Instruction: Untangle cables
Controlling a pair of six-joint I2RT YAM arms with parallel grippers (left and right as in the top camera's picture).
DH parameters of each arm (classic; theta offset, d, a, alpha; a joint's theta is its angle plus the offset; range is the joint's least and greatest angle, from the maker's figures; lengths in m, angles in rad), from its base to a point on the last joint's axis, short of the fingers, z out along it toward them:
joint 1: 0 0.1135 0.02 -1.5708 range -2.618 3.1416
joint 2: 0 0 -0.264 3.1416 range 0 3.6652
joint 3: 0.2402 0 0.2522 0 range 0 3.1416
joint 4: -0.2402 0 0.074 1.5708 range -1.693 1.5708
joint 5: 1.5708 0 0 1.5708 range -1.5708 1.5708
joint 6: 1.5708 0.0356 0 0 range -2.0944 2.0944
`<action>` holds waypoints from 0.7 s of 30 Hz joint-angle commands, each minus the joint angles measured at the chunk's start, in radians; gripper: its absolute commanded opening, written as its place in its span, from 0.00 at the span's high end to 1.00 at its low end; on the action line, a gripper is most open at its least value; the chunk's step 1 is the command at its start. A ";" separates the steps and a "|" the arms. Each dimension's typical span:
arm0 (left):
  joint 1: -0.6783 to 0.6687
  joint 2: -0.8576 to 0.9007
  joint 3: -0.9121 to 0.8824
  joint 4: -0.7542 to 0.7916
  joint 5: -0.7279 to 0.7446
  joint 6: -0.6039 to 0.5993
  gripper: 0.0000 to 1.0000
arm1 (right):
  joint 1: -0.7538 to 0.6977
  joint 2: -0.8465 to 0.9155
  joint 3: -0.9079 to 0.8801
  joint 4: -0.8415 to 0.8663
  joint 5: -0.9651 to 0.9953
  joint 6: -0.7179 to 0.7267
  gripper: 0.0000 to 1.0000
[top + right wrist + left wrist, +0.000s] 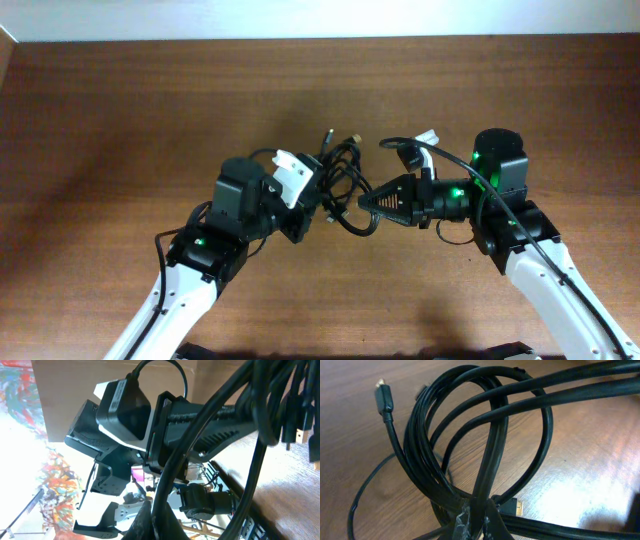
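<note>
Cables (pixel 340 180) bunched mid-desk (pixel 120 120) overhead, with our left gripper (pixel 306 212) and right gripper (pixel 366 203) each pinched shut on the tangle from opposite sides. Left wrist: limp loops fan out of the clamped tips, one plug (pixel 382 399) hanging free. Right wrist: a strand runs through the closed tips. We judge these cords light, floppy and slick, so hold close to a plug.

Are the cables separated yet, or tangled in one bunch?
Tangled. In the left wrist view the cables form overlapping loops that cross each other; overhead they show as one bunch.
</note>
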 commanded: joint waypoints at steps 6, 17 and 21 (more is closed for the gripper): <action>0.148 0.008 0.006 -0.043 0.137 -0.032 1.00 | -0.006 -0.015 0.002 0.004 -0.066 -0.068 0.96; 0.148 0.005 0.006 -0.044 0.617 0.137 1.00 | -0.006 0.037 0.002 0.004 0.032 -0.098 0.69; 0.148 -0.024 0.006 -0.043 0.613 0.137 1.00 | -0.006 0.051 0.002 0.003 0.031 -0.118 0.41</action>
